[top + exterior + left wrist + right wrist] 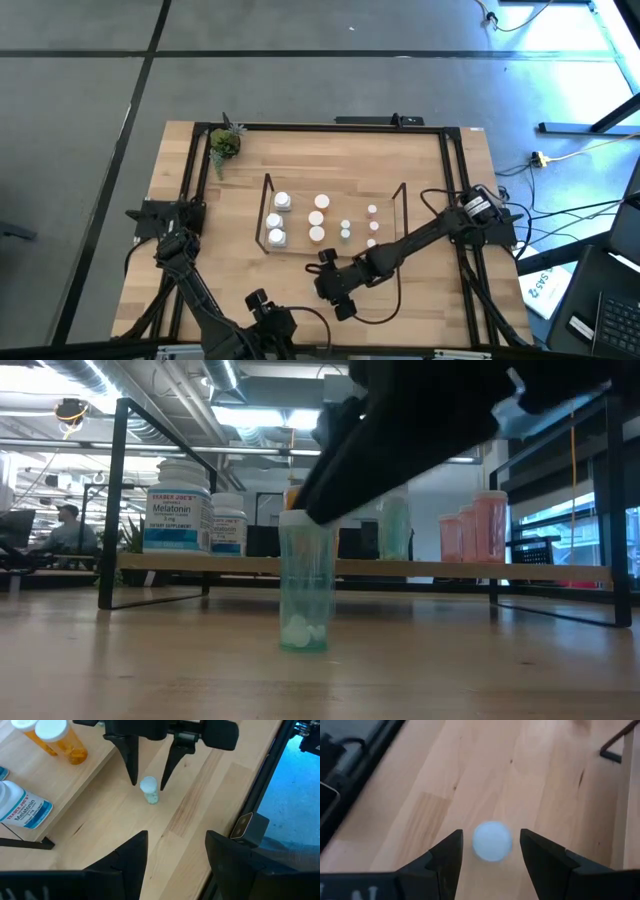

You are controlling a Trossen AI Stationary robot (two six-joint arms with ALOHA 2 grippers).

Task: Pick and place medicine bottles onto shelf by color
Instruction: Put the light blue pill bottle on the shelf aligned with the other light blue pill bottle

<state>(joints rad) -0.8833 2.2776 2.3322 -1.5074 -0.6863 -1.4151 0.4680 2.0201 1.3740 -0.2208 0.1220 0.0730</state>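
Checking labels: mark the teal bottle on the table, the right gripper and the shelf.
teal bottle [304, 600], low view, on its clear body.
right gripper [491, 851], right wrist view, midway between its fingertips, open around the bottle's cap.
shelf [420, 568], low view, on its wooden front edge.

An open office-lab: exposed ceiling ducts [150, 400], a person [70, 530] at a desk.

Orange bottles [60, 740] cropped by frame
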